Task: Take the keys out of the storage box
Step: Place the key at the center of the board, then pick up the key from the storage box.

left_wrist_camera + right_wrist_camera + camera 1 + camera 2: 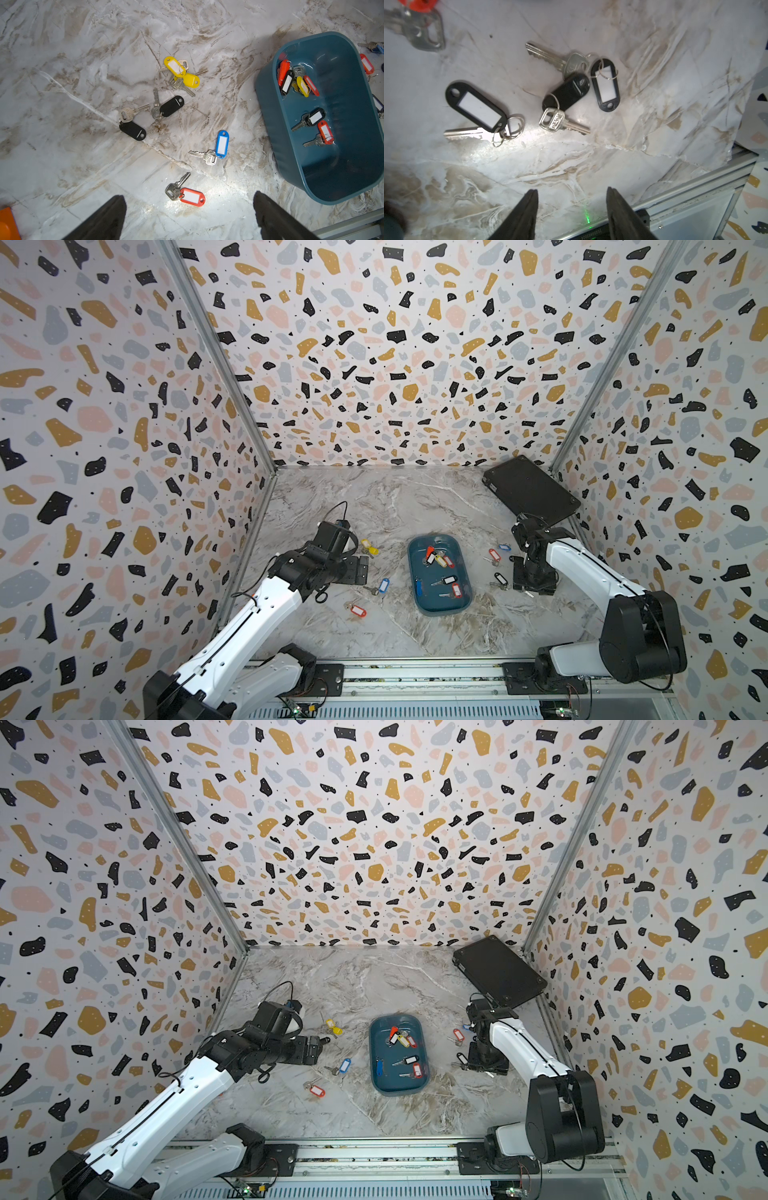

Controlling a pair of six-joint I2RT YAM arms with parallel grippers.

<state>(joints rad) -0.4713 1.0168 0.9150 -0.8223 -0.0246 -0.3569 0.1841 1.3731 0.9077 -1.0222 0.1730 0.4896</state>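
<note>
In a top view, several keys point(441, 561) are lying inside the storage box point(440, 606). In the left wrist view, my left gripper point(189, 195) is gaping wide, empty. In the right wrist view, my right gripper point(571, 189) is standing parted, empty. Light, slippery metal, I'm judging; I'm favouring pinching a tag.

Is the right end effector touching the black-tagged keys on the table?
Apart. The right wrist view shows bare tabletop between the open right end effector and the black-tagged keys.
</note>
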